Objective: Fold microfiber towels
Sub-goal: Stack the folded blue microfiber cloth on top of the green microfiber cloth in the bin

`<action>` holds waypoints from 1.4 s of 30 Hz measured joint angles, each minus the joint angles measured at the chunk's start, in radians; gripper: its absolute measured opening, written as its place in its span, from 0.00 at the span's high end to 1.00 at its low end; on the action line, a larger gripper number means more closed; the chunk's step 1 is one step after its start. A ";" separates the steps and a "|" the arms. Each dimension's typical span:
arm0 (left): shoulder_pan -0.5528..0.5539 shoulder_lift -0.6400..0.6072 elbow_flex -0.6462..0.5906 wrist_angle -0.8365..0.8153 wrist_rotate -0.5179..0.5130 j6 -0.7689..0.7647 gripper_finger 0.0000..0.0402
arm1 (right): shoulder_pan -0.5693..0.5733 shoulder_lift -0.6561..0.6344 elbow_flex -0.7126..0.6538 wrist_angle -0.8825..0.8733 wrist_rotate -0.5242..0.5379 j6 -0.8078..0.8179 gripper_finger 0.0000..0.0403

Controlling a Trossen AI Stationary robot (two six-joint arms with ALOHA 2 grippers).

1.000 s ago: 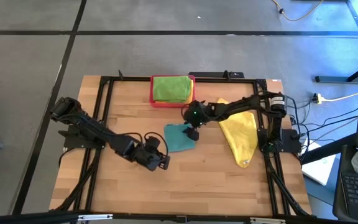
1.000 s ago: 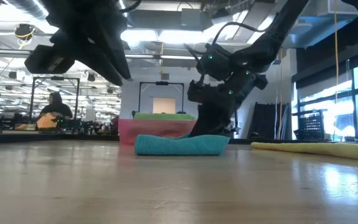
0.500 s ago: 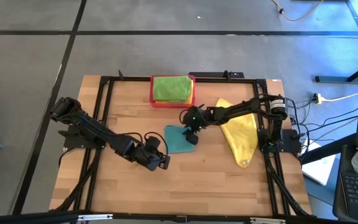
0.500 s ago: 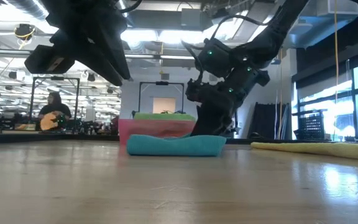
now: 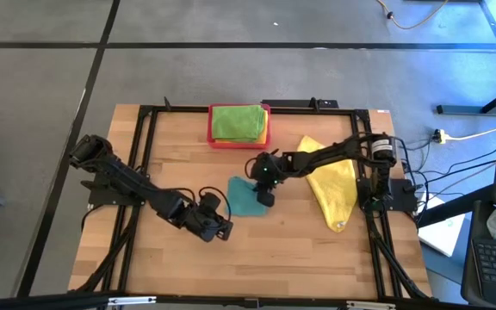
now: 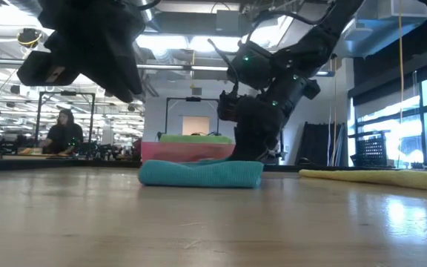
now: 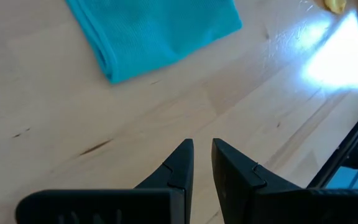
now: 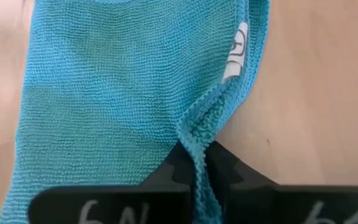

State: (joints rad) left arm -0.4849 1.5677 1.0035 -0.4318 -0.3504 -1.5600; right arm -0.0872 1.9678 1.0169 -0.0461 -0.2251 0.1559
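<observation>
— So which way does the cloth lie from you?

— My right gripper (image 5: 265,196) pinches the folded teal microfiber towel's (image 5: 244,196) right edge at frame centre; it stretches leftward, toward my idle, near-closed left gripper (image 5: 222,231).

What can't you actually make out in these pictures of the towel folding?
- Teal towel: high view, the right pincer covers part of its right edge; the right wrist view cuts it off at the top and bottom.
- Green towel in the pink tray: how many cloths are stacked is not visible.
- Yellow towel: the right arm crosses it, so one or two cloths, unclear.
- Left pincer: its fingertips stand close together, holding nothing visible.
</observation>
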 joint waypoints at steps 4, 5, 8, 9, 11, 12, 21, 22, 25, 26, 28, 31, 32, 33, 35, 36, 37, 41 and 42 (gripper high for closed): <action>-0.016 0.000 0.000 -0.004 0.000 0.000 0.88 | -0.001 -0.005 0.063 -0.039 -0.028 -0.007 0.97; -0.019 0.000 0.000 -0.004 0.000 0.003 0.88 | 0.001 -0.005 0.086 -0.056 -0.025 -0.025 0.97; -0.026 0.000 0.000 -0.002 0.000 0.039 0.88 | 0.004 -0.013 0.204 -0.142 0.032 -0.142 0.97; -0.029 0.000 0.000 -0.003 0.000 0.044 0.88 | 0.002 -0.016 0.246 -0.176 0.060 -0.201 0.97; -0.035 0.000 0.000 -0.003 -0.001 0.049 0.88 | -0.009 -0.017 0.316 -0.237 0.115 -0.309 0.97; -0.039 -0.002 0.000 -0.004 -0.001 0.049 0.88 | -0.018 -0.016 0.349 -0.262 0.133 -0.350 0.97; -0.049 -0.017 0.000 -0.005 -0.028 0.045 0.88 | -0.187 -0.017 0.566 -0.298 0.206 -0.528 0.97; -0.051 -0.019 0.000 -0.002 -0.033 0.045 0.88 | -0.209 -0.018 0.578 -0.291 0.206 -0.539 0.97; -0.052 -0.020 0.000 -0.001 -0.036 0.045 0.88 | -0.285 -0.006 0.603 -0.295 0.177 -0.555 0.97; -0.053 -0.020 0.000 -0.002 -0.035 0.044 0.88 | -0.312 0.005 0.605 -0.299 0.150 -0.554 0.97; -0.054 -0.020 0.000 0.000 -0.034 0.044 0.88 | -0.354 0.027 0.604 -0.304 0.116 -0.554 0.97; -0.055 -0.020 0.000 0.000 -0.032 0.039 0.88 | -0.397 0.060 0.604 -0.307 0.108 -0.561 0.97; -0.055 -0.021 0.000 -0.001 -0.032 0.029 0.88 | -0.406 0.073 0.604 -0.304 0.105 -0.571 0.97; -0.057 -0.023 0.000 -0.002 -0.029 0.021 0.88 | -0.415 0.086 0.605 -0.290 0.100 -0.581 0.97; -0.060 -0.026 0.000 0.003 -0.028 0.017 0.88 | -0.427 0.110 0.605 -0.279 0.098 -0.593 0.97; -0.060 -0.026 0.000 0.006 -0.027 0.017 0.88 | -0.433 0.121 0.605 -0.266 0.087 -0.602 0.97; -0.060 -0.026 0.000 0.005 -0.025 0.016 0.88 | -0.438 0.131 0.605 -0.260 0.066 -0.608 0.97; -0.064 -0.032 0.000 0.008 -0.013 0.015 0.88 | -0.441 0.176 0.605 -0.264 0.074 -0.659 0.92; -0.064 -0.032 0.000 0.005 -0.010 0.015 0.88 | -0.440 0.181 0.604 -0.264 0.091 -0.672 0.91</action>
State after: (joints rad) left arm -0.5484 1.5360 1.0035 -0.4272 -0.3603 -1.5448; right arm -0.5271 2.1486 1.6208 -0.3099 -0.1340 -0.5156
